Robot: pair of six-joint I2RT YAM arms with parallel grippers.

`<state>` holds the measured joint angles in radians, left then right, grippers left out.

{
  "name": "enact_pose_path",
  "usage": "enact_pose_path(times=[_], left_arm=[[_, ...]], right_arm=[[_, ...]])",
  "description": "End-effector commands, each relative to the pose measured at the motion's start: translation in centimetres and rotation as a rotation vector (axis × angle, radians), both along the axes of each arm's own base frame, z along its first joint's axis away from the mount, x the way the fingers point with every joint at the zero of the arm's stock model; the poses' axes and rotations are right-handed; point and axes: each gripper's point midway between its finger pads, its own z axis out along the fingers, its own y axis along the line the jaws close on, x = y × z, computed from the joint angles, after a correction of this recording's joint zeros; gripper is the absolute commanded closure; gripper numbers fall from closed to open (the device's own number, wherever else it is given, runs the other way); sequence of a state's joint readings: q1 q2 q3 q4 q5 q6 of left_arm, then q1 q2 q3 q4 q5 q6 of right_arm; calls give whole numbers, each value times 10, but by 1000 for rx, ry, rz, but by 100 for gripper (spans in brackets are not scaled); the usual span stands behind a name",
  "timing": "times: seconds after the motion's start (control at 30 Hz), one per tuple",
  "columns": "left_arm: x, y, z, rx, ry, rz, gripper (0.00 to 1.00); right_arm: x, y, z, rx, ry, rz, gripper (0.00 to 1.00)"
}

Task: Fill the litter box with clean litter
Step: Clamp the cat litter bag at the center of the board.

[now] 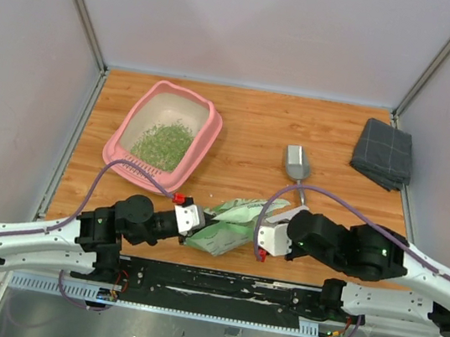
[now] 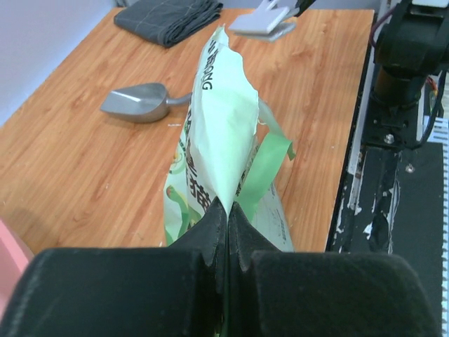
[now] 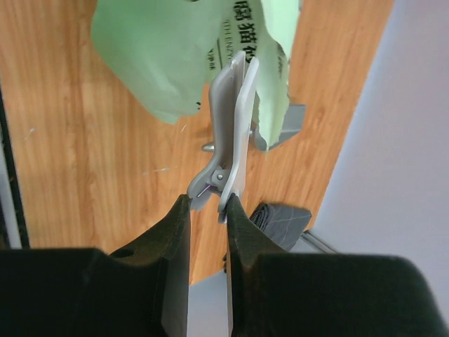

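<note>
Both clamped: left fingers (image 2: 191, 254) fully closed, pinching the bag (image 2: 226, 133) edge; right fingers (image 3: 175, 242) squeeze the clip (image 3: 235, 119), gap narrow.

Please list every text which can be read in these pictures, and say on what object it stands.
"ONG": the end of a dark word on the light green printed plastic bag, left wrist view; its start is folded away.
"猫": on the same bag, right wrist view; neighbouring characters are cropped, the small Latin line below is blurred.
No other text is readable.
</note>
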<state>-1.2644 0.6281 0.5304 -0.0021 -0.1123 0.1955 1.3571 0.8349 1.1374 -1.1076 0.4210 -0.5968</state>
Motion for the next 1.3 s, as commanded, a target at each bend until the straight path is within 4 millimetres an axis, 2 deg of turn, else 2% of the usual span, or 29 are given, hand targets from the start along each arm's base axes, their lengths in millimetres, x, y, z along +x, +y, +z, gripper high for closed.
enact_pose_path(times=[0.0,0.17,0.27,0.53,0.77,1.07,1.27], left_arm=[[-8,0,82,-218,-227,-76,100],[-10,0,71,-182,-267,-94,100],[-10,-1,71,-181,-259,-97,100],[-10,-2,73,-181,-256,-99,100],[-9,1,71,-169,-254,-90,100],[-10,1,73,-164,-254,-94,100],[-10,-1,71,-157,-250,-96,100]], right_arm=[[-16,-25,-17,-187,144,-7,99],[7,-44,-21,-245,87,-121,99],[13,-45,-18,-195,75,-150,99],[13,-46,-26,-228,105,-145,99],[19,-64,-35,-293,97,-189,99],[19,-72,-29,-263,79,-214,99],[19,-75,-34,-286,88,-223,99]])
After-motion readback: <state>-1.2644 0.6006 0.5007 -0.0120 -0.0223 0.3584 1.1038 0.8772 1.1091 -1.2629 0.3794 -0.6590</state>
